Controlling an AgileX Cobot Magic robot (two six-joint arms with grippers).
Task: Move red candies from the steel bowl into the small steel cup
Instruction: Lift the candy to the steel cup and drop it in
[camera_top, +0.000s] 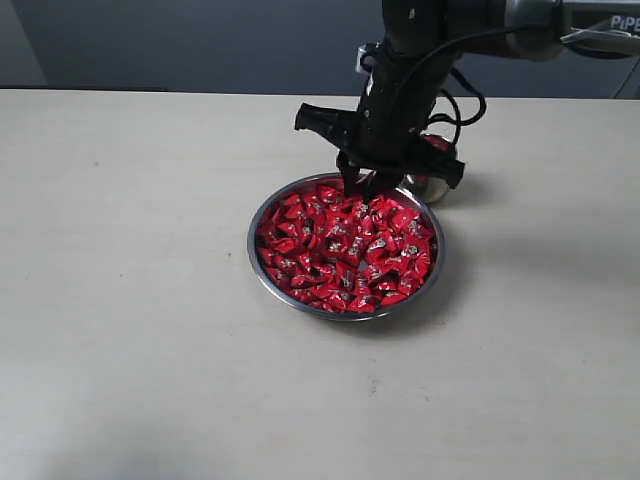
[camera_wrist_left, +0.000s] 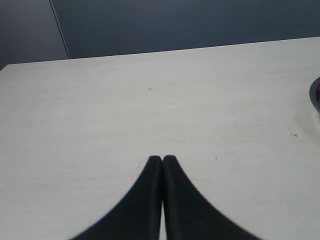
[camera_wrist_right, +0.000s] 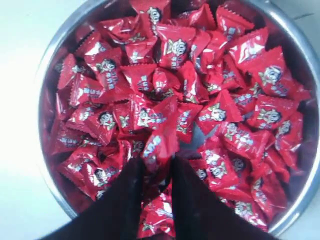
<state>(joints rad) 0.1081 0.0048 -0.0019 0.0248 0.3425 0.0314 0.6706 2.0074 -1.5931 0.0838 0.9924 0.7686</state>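
Red candies (camera_top: 345, 250) filled the steel bowl (camera_top: 252, 245), which sat near the middle of the pale desk (camera_top: 130, 300). The right end effector (camera_top: 365, 185) was raised above the bowl by its far rim. Its two black fingers (camera_wrist_right: 125, 200) were a little apart and pinched on one red candy (camera_wrist_right: 159, 146) lifted off the pile. The small steel cup (camera_top: 433, 187) stood just past the bowl, partly hidden behind that arm. The left end effector (camera_wrist_left: 162, 159) was squeezed tight, its tips touching each other, over bare desk
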